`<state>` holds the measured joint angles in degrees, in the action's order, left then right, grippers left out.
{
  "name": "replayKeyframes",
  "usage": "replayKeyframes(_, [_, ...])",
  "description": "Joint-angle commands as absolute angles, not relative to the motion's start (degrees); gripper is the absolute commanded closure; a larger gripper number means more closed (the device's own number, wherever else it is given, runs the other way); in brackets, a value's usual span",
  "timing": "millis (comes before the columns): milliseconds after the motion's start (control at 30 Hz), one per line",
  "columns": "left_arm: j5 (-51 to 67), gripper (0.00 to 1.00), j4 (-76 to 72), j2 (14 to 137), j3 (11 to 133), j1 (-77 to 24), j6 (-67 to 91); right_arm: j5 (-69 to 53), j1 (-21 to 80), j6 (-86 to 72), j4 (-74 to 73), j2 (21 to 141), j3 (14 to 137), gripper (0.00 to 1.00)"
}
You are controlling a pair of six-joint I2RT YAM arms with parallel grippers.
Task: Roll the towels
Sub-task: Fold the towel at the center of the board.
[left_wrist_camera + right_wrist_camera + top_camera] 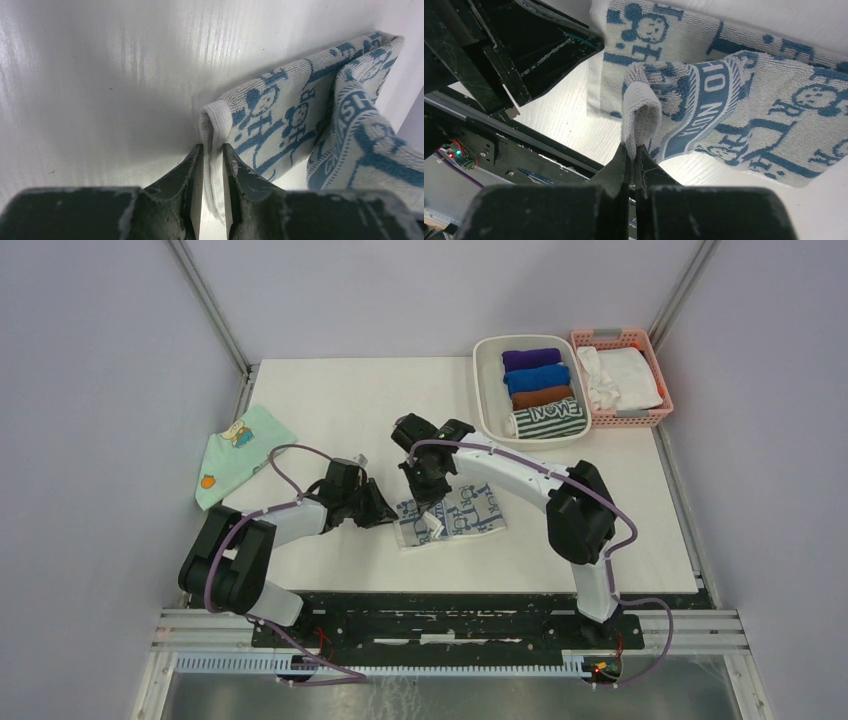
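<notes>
The blue-grey towel (465, 512) is laid flat on the table (340, 410), close to the near edge and about midway between the left and right edges. Its printed side is turned up.

The left gripper (210, 150) is set at the left edge of this towel. The white hem is seen between its two fingers (186, 170) in the left wrist view, and the jaws are drawn narrow around it. It cannot be told whether the hem is already pinched.

The right gripper (631, 149) is closed on a corner of the same towel. The corner is raised and folded back over the flat part, so that the pale reverse and the lettered band are shown in the right wrist view.

The striped towel (548, 420) is rolled and placed in the white bin (480, 375) near the far right corner of the table. It is the nearest item of a row, behind which a brown roll (542, 397), a blue roll (537, 378) and a purple roll (530, 359) are lined up.

A pink basket (625, 418) with white cloth is set just beside the bin, at the right edge. A mint-green cloth (240, 455) overhangs the left edge.
</notes>
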<state>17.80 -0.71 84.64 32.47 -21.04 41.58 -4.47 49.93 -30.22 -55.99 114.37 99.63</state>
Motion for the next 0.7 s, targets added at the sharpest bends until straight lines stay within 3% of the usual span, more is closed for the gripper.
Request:
replayKeyframes(0, [16.11,0.74,-2.55,84.92,32.09,-21.72,43.55,-4.96,50.66,-31.87,-53.93,116.65,102.68,0.95])
replayKeyframes(167, [15.7,0.75,-2.38,84.82,32.04,-22.28,43.68,-6.89,50.84,-32.84,-52.22,118.6,103.29,0.93])
replayKeyframes(533, [13.07,0.74,-0.82,82.31,31.45,-22.8,44.23,-13.12,50.8,-33.3,-45.96,117.16,101.04,0.61])
replayKeyframes(667, [10.41,0.73,0.53,78.92,30.42,-22.77,45.09,-14.56,49.63,-30.52,-43.74,111.5,97.21,0.56])
